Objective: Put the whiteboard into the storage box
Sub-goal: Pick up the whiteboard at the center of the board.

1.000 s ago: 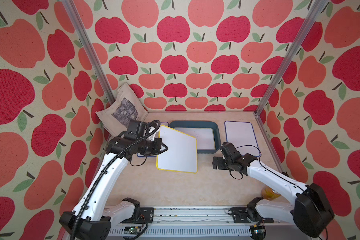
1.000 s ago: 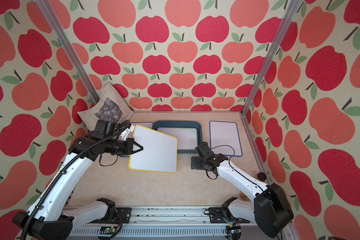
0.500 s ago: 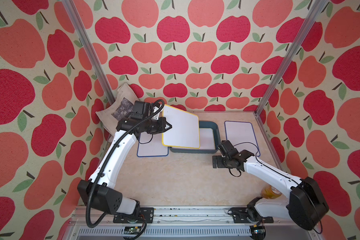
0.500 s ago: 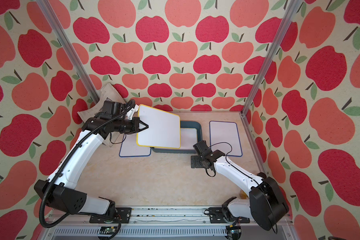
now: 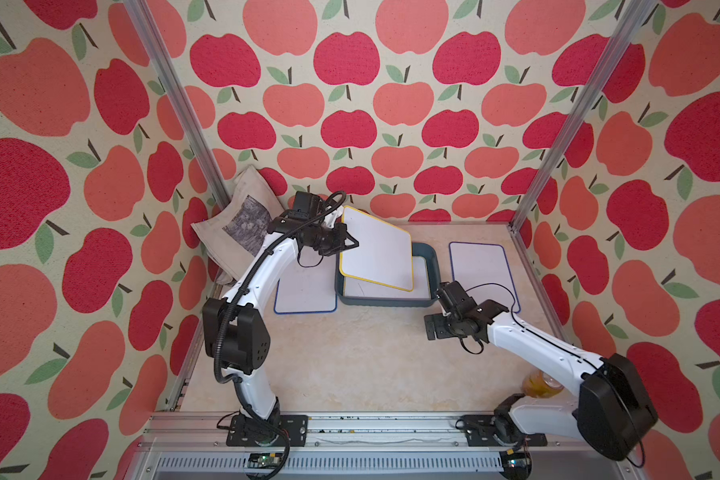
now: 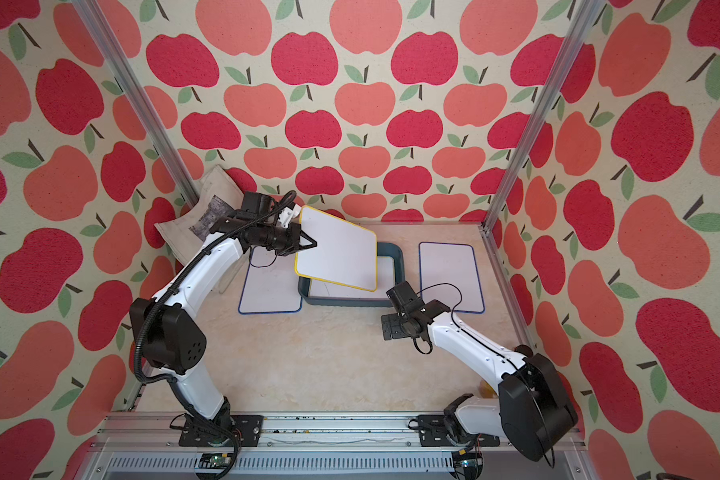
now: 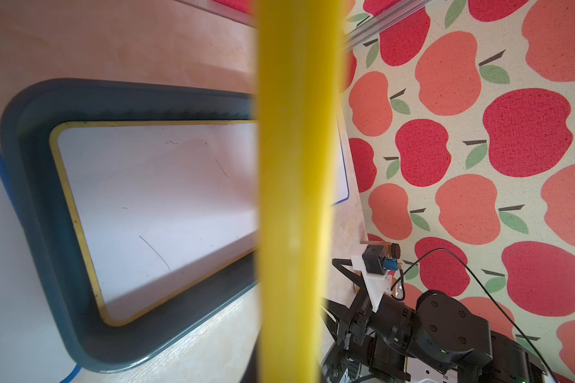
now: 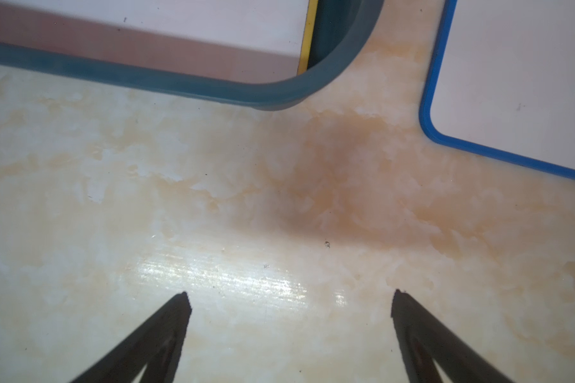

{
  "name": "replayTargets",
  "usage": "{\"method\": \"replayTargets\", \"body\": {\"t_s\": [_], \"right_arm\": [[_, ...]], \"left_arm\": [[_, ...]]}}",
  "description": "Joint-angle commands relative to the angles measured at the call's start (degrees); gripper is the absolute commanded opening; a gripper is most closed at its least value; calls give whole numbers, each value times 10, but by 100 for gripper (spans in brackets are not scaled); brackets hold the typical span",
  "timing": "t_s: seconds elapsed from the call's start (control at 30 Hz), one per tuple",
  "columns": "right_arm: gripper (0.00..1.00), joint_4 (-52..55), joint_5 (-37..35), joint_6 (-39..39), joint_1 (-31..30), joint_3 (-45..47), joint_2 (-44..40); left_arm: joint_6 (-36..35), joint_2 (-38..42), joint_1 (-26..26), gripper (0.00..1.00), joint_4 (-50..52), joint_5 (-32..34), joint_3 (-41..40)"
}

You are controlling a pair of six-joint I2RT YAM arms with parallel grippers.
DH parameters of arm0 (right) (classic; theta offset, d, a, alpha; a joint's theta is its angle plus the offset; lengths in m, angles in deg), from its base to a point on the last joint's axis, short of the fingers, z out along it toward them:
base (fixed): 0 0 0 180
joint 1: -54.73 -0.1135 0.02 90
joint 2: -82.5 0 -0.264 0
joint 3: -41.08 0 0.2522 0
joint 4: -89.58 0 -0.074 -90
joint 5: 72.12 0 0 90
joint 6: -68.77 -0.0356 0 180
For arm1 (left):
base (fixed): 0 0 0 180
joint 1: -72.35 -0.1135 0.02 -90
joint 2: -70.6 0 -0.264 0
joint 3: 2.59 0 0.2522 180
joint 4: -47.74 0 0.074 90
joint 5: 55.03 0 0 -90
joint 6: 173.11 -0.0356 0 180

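Stuff around the storage box: one blue-rimmed whiteboard is laid flat just beside it at 9 o'clock, a second blue-rimmed whiteboard at 3 o'clock, and a beige tote bag is slumped in the far corner at 10 o'clock. The yellow-rimmed whiteboard is pinched at its edge by the left gripper and held tilted in the air, so the box's 10 o'clock corner is hidden in both top views. In the left wrist view only its yellow edge is seen, but a whiteboard already inside is shown lying flat in the box. The right gripper is held low over the table at the box's 5 o'clock, jaws spread wide.
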Motion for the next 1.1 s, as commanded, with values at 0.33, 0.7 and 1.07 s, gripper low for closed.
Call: {"method": "replayTargets", "body": {"t_s": [0.33,0.7,1.07], "right_arm": [[99,-18,40,32,5,33,-49],[99,-33,94,46,4,45,-52],[99,-57,144,57,-8,51,-59]], "left_arm": [[27,-85,23,0,-42,-83,69],[45,-140,34,0,-55,-106,72],[51,-179,36,2,-51,-99,69]]}}
